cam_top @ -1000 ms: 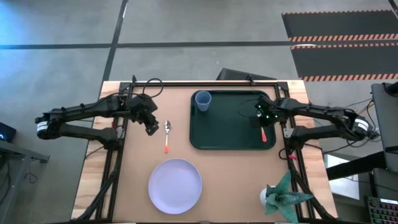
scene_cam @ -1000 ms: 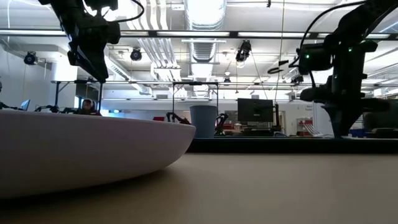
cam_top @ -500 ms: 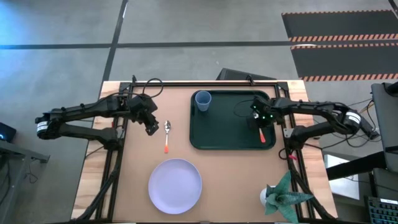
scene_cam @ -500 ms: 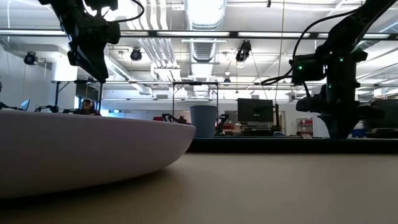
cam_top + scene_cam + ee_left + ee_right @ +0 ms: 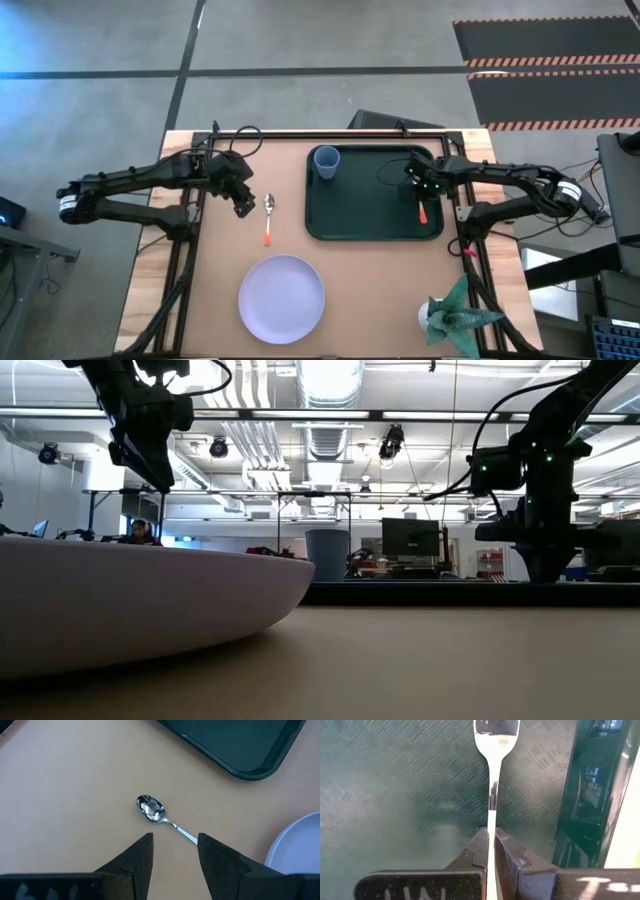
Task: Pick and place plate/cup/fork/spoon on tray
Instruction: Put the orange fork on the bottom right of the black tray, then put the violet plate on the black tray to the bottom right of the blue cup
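Note:
The dark green tray (image 5: 370, 205) lies at the far right of the table, with the light-blue cup (image 5: 326, 162) upright in its far left corner. My right gripper (image 5: 419, 195) is over the tray's right part, shut on the fork (image 5: 496, 730), whose orange-red handle (image 5: 424, 213) sticks out toward the near edge. The spoon (image 5: 269, 218) lies on the table left of the tray. My left gripper (image 5: 243, 206) is open just left of the spoon's bowl (image 5: 151, 808), touching nothing. The lavender plate (image 5: 282, 298) rests on the table near the front. My right gripper pinches the fork's silver neck (image 5: 491, 812) between its two fingers, between the tines and the handle. The fingers come from above. The fork runs over the tray floor (image 5: 395, 795), tines toward the far edge; whether it rests on the tray I cannot tell.
A potted green plant (image 5: 455, 315) stands at the table's near right corner. The plate's rim (image 5: 130, 600) fills the left of the low view. The tray's raised rim (image 5: 590, 795) is close beside the fork on the right.
My right gripper has gone a little toward the table's left over the tray, carrying the fork with it, its arm bending at the elbow.

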You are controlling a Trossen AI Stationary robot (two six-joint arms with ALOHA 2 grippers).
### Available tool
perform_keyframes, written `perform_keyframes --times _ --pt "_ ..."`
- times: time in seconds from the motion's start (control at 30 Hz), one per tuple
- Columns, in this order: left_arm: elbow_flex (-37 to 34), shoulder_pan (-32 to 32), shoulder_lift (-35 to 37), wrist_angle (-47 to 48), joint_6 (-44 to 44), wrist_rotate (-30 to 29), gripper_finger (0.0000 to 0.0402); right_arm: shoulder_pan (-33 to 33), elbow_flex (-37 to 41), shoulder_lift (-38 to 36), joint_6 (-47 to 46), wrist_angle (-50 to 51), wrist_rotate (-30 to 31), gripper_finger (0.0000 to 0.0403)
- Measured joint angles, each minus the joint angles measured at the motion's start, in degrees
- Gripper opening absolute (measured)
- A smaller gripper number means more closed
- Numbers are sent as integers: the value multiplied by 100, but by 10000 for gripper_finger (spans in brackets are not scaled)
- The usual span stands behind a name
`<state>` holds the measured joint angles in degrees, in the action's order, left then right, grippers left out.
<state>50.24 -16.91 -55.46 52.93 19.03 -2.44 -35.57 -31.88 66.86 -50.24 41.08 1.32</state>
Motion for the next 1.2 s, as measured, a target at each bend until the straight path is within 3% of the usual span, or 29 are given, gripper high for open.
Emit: perform_keyframes --times 0.37,0.7,0.97,1.2 --pt "-1 2 0 2 0 0 136 2 0 -1 26 9 -4 20" --pt "-2 2 0 2 0 0 136 7 -43 -7 50 37 -25 85" --pt "-2 1 0 2 0 0 136 73 -801 -276 380 36 -492 103" --pt "-1 2 -2 4 0 2 136 715 -1499 -362 334 53 -948 89"
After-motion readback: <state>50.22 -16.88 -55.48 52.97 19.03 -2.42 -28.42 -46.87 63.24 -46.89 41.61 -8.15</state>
